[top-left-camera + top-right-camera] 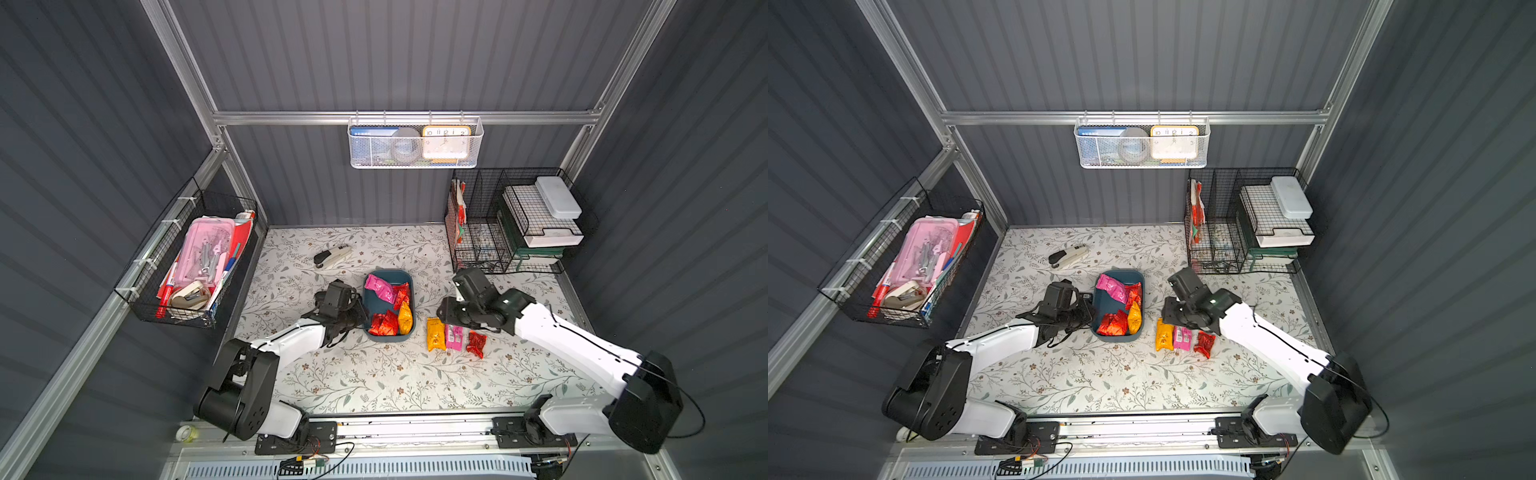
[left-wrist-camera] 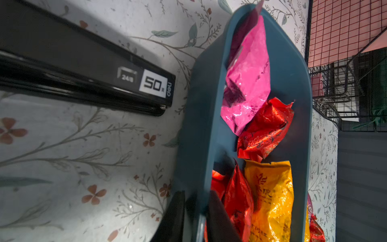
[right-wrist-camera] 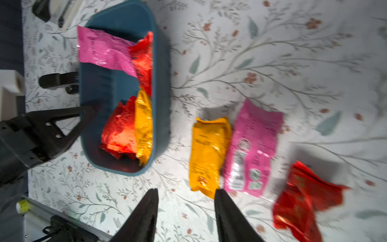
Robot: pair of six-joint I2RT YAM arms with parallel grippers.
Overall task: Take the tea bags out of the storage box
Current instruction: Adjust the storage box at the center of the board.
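The dark teal storage box [image 1: 367,305] [image 1: 1099,309] lies mid-table in both top views. Inside it are several tea bags: a pink one [image 1: 380,289], a red one [image 2: 266,127], an orange-yellow one [image 2: 272,201] and more red ones [image 1: 383,324]. My left gripper [image 1: 360,316] [image 2: 195,196] is shut on the box's left wall, one finger inside and one outside. Three tea bags lie on the table right of the box: yellow [image 1: 435,334] [image 3: 207,153], pink [image 1: 454,337] [image 3: 251,146] and red [image 1: 476,344] [image 3: 301,201]. My right gripper [image 1: 442,311] [image 3: 186,191] hangs open over the table by the yellow one, holding nothing.
A beige stapler [image 1: 332,255] lies behind the box, and a black stapler-like bar [image 2: 83,73] lies close to its left wall. Black wire baskets [image 1: 511,224] stand at the back right. Another wire basket [image 1: 191,266] hangs on the left wall, a white mesh basket [image 1: 415,143] on the back rail.
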